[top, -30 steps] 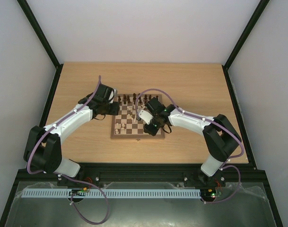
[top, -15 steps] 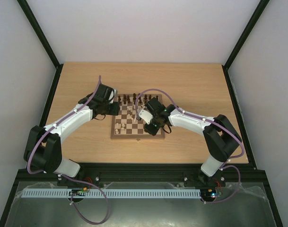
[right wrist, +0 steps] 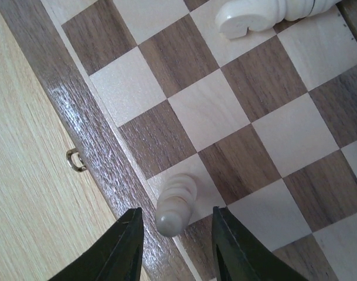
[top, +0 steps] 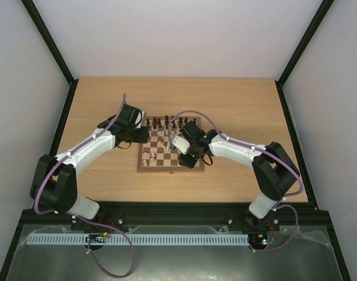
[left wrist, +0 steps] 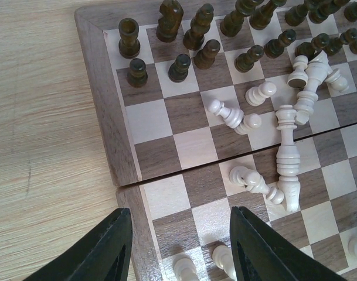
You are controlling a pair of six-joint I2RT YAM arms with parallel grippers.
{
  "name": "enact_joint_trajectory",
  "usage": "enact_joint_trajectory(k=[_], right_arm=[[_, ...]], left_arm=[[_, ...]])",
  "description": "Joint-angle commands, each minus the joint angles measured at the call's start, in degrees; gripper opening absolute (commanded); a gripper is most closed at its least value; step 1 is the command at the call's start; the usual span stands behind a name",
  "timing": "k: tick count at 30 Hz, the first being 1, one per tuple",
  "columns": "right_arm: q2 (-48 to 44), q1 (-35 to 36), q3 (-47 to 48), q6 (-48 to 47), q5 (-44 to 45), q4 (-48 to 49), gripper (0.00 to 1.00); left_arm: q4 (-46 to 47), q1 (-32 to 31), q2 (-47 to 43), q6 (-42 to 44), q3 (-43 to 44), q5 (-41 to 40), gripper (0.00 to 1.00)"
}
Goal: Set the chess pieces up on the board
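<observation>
The left pincer (left wrist: 179,212) hangs wide open and empty over the left border of the small square wooden chessboard with dark and tan checks (left wrist: 102,99), which lies on the pale wood desk (left wrist: 37,129). Dark brown turned wooden chess pieces (left wrist: 179,67) stand in its far rows. Pale cream wooden chess pieces (left wrist: 288,158) lie toppled mid-board. The right pincer (right wrist: 177,213) gapes around one cream piece (right wrist: 176,205) on an edge square, with a gap on either side.

Glossy varnished wooden board (right wrist: 90,126)
</observation>
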Motion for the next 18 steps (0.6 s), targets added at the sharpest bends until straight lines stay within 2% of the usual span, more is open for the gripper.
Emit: enact_joint_trajectory(k=[1,9,13,18], right_arm=[[-2.8,0.3,1.1,-0.6,0.9,-4.6,0.35],[-11.3,-2.7,-0.3,0.5,-4.0,-5.4,0.4],[-15.2,-8.6,-5.1,2.7,-7.0,-0.6,0.4],[-18.5,-12.4,-7.0,3.9,-4.7,1.7,0.4]], left_arm=[[0.2,0.5,0.7,0.6,-0.4,0.9,0.47],[2.5,-0.5,1.3,-1.1,-0.6,3.6,0.46],[1.5,-4.3,4.2,-2.8,2.4,1.3,0.44],[-1.1,-9.1,10.2,-4.0,9.1,-4.2,0.43]])
